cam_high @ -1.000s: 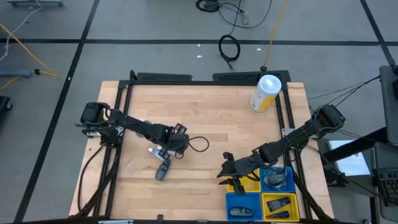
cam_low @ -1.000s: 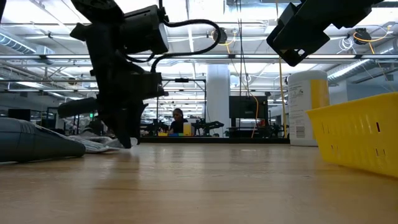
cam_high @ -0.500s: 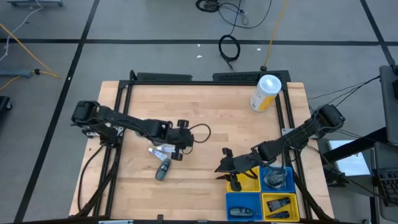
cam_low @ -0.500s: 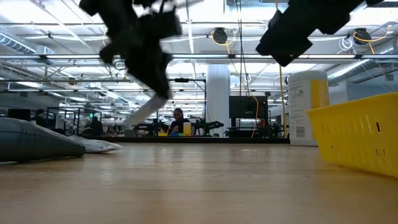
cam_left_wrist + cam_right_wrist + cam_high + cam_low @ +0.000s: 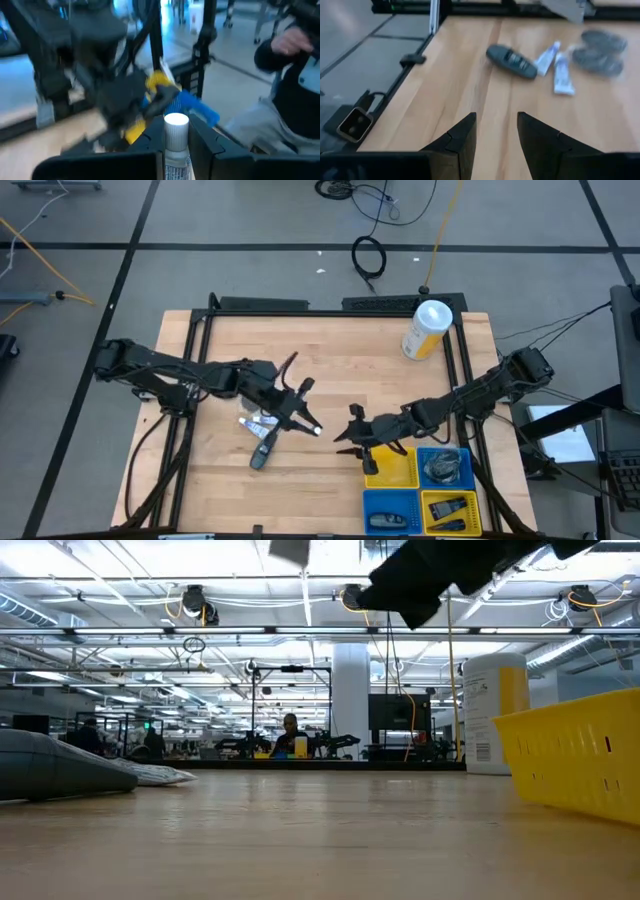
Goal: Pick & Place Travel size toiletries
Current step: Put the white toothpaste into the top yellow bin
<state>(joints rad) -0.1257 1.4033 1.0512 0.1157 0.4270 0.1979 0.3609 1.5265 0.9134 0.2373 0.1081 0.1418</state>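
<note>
High view: your left gripper (image 5: 305,420) sits mid-table, just left of centre frame, carried clear of the wood. Left wrist view shows its fingers (image 5: 145,147) clamped on a white tube (image 5: 175,145), cap pointing forward toward the tray. Your right gripper (image 5: 350,442) hangs just right of centre, close to the left one, fingers parted and empty, at the upper left corner of the tray (image 5: 378,502). Remaining toiletries lie on the wood below and left of the left gripper: a dark grey piece (image 5: 262,452) and a small pale cluster (image 5: 256,422); right wrist view shows two tubes (image 5: 556,67) and wrapped round pieces (image 5: 597,47) beside it. Canister (image 5: 427,329) stands upper right, not part of the job. Judged step: transport of the tube, possibly toward a handover. Next move, as I read it: bring the tube to the right gripper mid-table, release only once that one has closed on it.
</note>
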